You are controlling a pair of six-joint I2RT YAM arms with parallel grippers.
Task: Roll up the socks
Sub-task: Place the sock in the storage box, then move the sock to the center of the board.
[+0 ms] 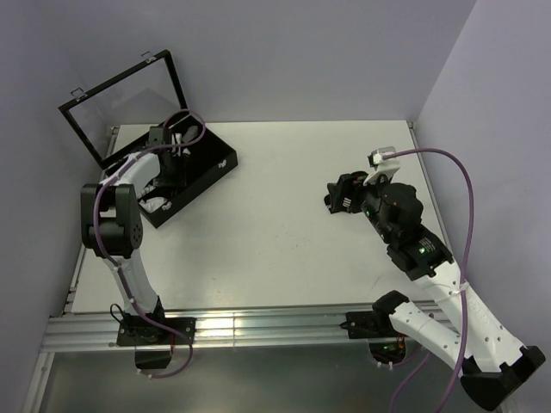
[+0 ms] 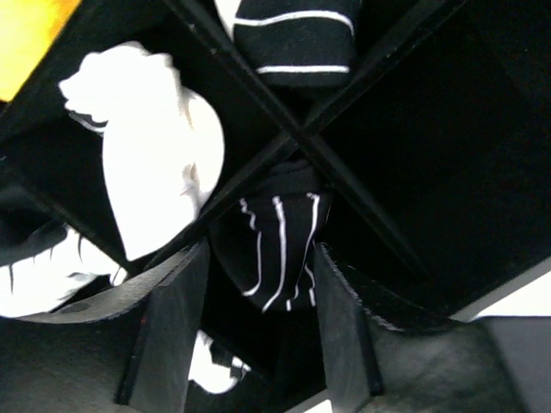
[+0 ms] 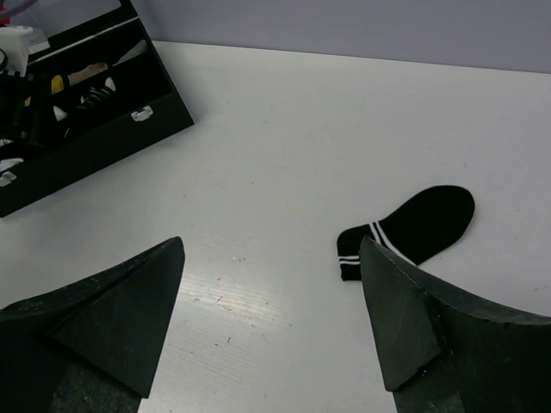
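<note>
We find the left arm (image 1: 116, 224) reaching into the black box (image 1: 211, 175), which stands at the far left of the surface (image 3: 284, 129) with its lid (image 1: 112, 82) propped open. From the left wrist, one rolled black sock (image 2: 275, 249) with thin white stripes sits in a compartment just below the point where the dividers (image 2: 301, 140) cross. The left fingers (image 2: 168, 335) stand on either side of it. They are apart by the width of the roll, but we cannot tell whether they press it or merely flank it, since everything there is dark on dark. A second black striped bundle (image 2: 297, 39) fills the compartment beyond the crossing. A white bundle (image 2: 159, 159) lies in the one to the left, and a patch of yellow (image 2: 26, 34) shows at the corner of that view.

On the other side, the right fingers (image 3: 112, 318) are spread wide with nothing between them, hanging above the bare surface. The flat black sock (image 3: 413, 225) lies unrolled on the surface just beyond the right-hand finger, its striped cuff pointing towards the near edge and well apart from the box.
</note>
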